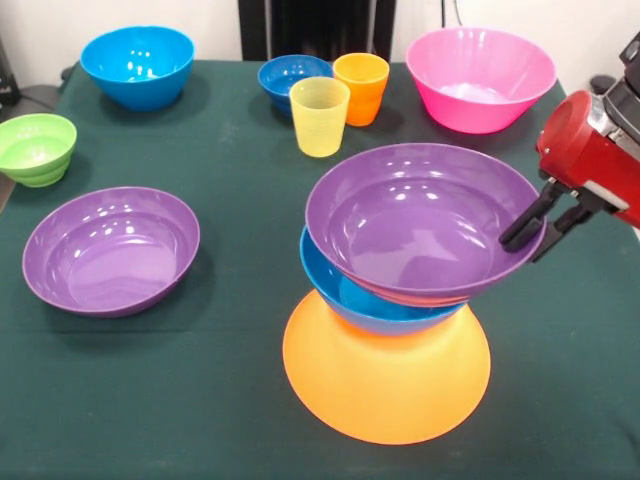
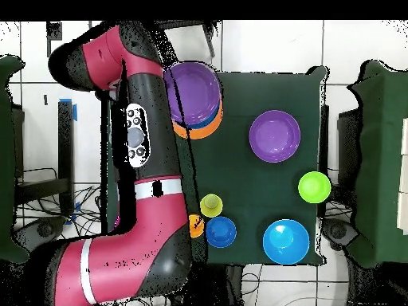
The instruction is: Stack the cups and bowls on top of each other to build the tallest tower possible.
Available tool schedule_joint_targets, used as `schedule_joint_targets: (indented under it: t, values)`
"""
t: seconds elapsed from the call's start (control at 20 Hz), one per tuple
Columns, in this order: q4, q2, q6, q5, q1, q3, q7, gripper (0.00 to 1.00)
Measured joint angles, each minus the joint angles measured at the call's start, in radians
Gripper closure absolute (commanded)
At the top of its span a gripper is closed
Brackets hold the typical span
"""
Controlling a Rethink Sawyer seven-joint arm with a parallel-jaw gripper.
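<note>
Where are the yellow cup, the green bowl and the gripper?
yellow cup (image 1: 319, 118), front view, on its ribbed side.
green bowl (image 1: 36, 148), front view, on its inside.
gripper (image 1: 531, 236), front view, between its fingertips at the purple bowl's rim.

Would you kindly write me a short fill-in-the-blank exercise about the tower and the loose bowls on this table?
1. The tower rests on an upside-down ____ bowl.
2. The gripper has its jaws on the rim of the top ____ bowl.
3. The yellow cup stands beside an ____ cup.
4. The small bowl at the table's edge is ____.

Missing words: yellow-orange; purple; orange; green
</note>
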Motion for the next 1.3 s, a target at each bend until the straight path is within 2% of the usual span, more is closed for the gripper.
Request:
schedule_joint_targets:
  t: [0.75, 1.05, 1.3]
  values:
    - [0.000, 0.002, -0.099, 0.000, 0.011, -0.112, 0.000, 1.00]
    - [0.000, 0.002, -0.144, 0.005, 0.011, -0.119, 0.000, 1.00]
    - [0.012, 0.002, -0.149, 0.037, 0.011, -0.119, 0.000, 1.00]
